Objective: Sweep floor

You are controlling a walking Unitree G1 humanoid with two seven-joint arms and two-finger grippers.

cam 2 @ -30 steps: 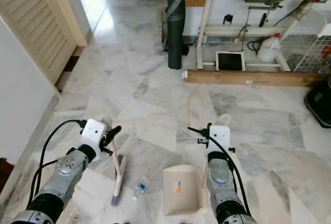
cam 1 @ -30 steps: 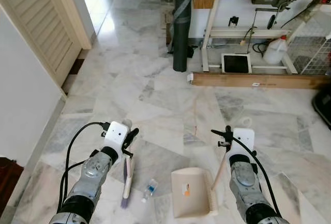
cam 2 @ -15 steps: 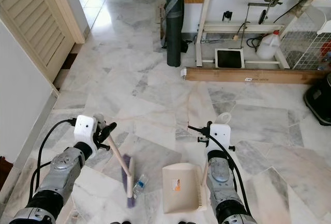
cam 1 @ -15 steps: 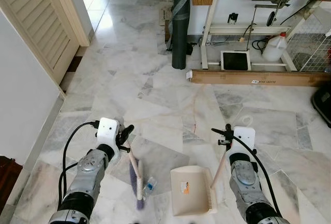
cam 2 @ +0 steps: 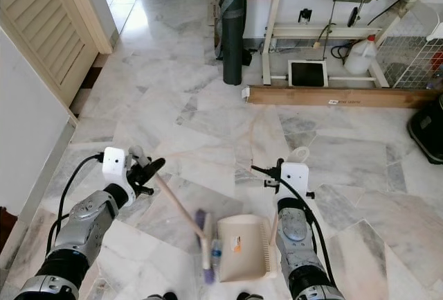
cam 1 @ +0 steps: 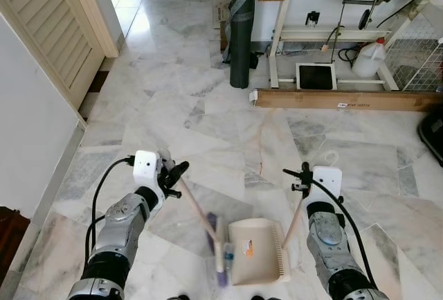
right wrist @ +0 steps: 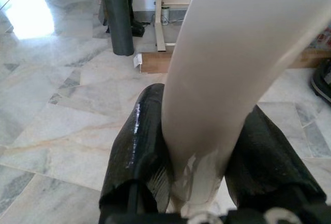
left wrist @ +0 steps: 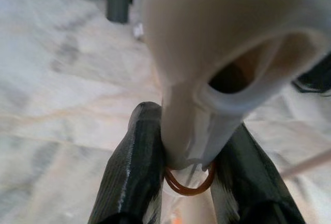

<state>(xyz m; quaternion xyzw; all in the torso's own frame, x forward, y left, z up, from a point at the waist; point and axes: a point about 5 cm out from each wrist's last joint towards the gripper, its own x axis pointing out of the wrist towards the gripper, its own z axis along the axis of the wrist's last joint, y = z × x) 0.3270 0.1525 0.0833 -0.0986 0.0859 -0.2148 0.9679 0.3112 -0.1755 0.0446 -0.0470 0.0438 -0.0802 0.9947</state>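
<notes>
Left eye view showed that over the last 1 second the small hand broom with its beige handle and purple bristles (cam 1: 215, 248) had swung from about 9 o'clock of the beige plastic dustpan (cam 1: 257, 272) to touching its open edge. It had carried the small clear plastic bottle with a blue cap (cam 1: 228, 253) along, so the sweep looked nearly complete. The left gripper (cam 1: 173, 177) was pinching the broom handle's top end (its fingers (left wrist: 135, 167) pressed on either side). The right gripper (cam 1: 300, 179) was clamped on the dustpan's upright handle (cam 1: 293, 218), holding the pan flat on the grey-veined marble floor (cam 1: 208, 127). Inside the pan was 1 small orange sticker (cam 1: 248, 250); the bottle sat at the lip, not yet inside.
</notes>
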